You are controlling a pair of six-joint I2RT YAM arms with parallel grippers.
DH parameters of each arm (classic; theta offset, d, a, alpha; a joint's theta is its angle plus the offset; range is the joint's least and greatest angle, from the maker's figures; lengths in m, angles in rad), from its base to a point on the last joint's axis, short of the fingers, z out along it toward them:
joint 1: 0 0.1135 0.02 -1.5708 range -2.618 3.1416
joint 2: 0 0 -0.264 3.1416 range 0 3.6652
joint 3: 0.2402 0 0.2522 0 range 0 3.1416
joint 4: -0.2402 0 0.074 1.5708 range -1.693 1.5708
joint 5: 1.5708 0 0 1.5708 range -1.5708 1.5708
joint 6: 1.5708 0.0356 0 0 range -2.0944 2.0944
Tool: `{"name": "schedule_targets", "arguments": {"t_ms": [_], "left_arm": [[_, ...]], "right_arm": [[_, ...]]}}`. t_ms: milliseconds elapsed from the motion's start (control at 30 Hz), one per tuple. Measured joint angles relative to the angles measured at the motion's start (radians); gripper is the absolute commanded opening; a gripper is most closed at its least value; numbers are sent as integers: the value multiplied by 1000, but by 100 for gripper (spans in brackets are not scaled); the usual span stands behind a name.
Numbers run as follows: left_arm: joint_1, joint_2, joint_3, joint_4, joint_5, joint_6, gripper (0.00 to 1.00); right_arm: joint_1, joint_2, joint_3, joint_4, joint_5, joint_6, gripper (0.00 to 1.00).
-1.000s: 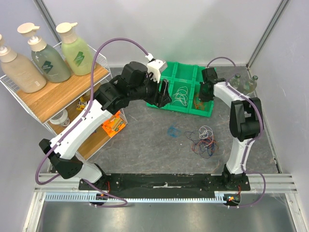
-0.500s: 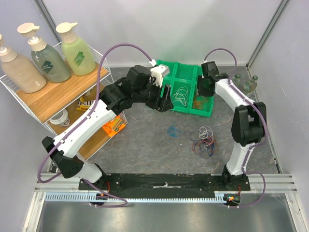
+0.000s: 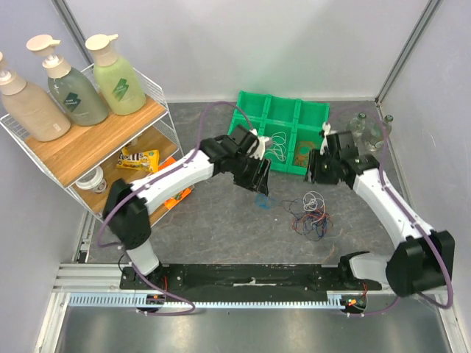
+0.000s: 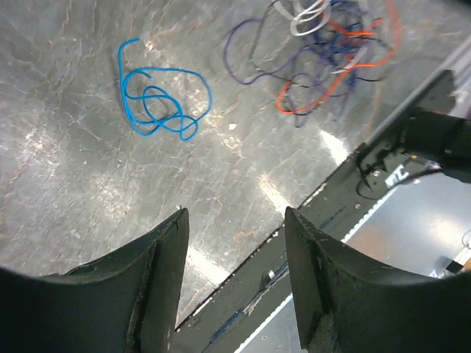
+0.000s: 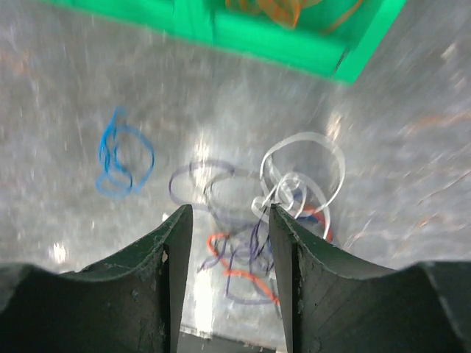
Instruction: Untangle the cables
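- Right gripper [image 5: 228,279]: jaws parted, nothing between them; the tangle [image 5: 265,239] lies just ahead, dead in line with the gap; this looks the nearer arm for it.
- Left gripper [image 4: 234,283]: jaws also apart and empty; the blue cable [image 4: 158,99] sits ahead and off to its left, lying alone and well apart from the tangle; that one looks already freed.
- The tangle rests on the grey table [image 3: 213,220], on the near side of the green tray [image 3: 283,99]; thin limp wires, purple-blue, orange-red and black, crossing every which way.
- A white loop [image 5: 305,154] pokes out on the tray side of the tangle; round, open, clear of the knot; my guess is that's the easiest pick.
- The tray is hard plastic with walled compartments; a white cable [image 3: 278,145] sits in one, an orange cable [image 3: 302,156] in the next to its right.
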Motion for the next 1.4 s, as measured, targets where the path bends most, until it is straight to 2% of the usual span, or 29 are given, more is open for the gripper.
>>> {"name": "schedule_targets", "arguments": {"t_ms": [133, 200, 233, 367, 667, 767, 833, 900, 933, 1167, 1400], "left_arm": [[0, 148, -3, 6, 0, -20, 62], [0, 210, -2, 11, -4, -26, 57], [0, 229, -2, 15, -6, -28, 51], [0, 300, 13, 23, -11, -34, 45], [0, 375, 42, 53, -12, -34, 44], [0, 384, 47, 67, -21, -31, 34], [0, 388, 52, 68, -34, -26, 21], [0, 389, 56, 70, -47, -17, 6], [0, 389, 57, 70, -50, -10, 2], [1, 353, 39, 78, -40, 19, 2], [2, 78, -72, 140, 103, 37, 2]], "right_arm": [[16, -119, -154, -38, -76, 43, 53], [16, -177, -199, -63, -96, 58, 53], [16, -193, -204, -72, -103, 61, 53], [16, -246, -207, -83, -118, 69, 53], [16, -260, -206, -86, -129, 70, 53], [16, -253, -206, -86, -132, 70, 53], [16, -247, -206, -86, -134, 70, 53], [16, -243, -206, -85, -136, 70, 52], [16, -241, -206, -85, -137, 70, 52], [16, -231, -207, -72, -171, 76, 53], [16, -159, -212, 43, -318, 138, 54]]}}
